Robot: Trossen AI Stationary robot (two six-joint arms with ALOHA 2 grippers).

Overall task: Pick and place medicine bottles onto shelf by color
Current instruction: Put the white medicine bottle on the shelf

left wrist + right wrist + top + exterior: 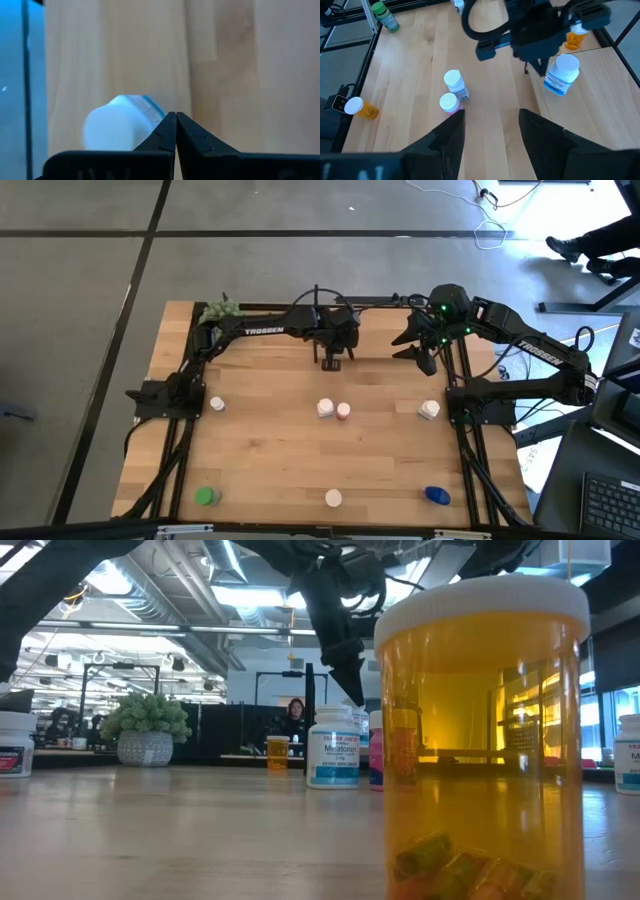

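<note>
open-plan office – exposed ducts (pixel 150 605)

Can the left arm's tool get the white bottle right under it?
Probably yes: the left tool hangs shut just beside the white bottle, with nothing in between. It would need to open first.

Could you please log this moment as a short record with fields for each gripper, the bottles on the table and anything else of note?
left gripper: over the far middle of the table, fingers shut, holding nothing
right gripper: at the far right, fingers open, empty
centre bottles: white bottle and pink bottle side by side
near edge: green bottle, white-capped bottle, blue bottle
sides: white bottle on the left, another white bottle on the right
plant: at the far left corner
table: light wood
</note>
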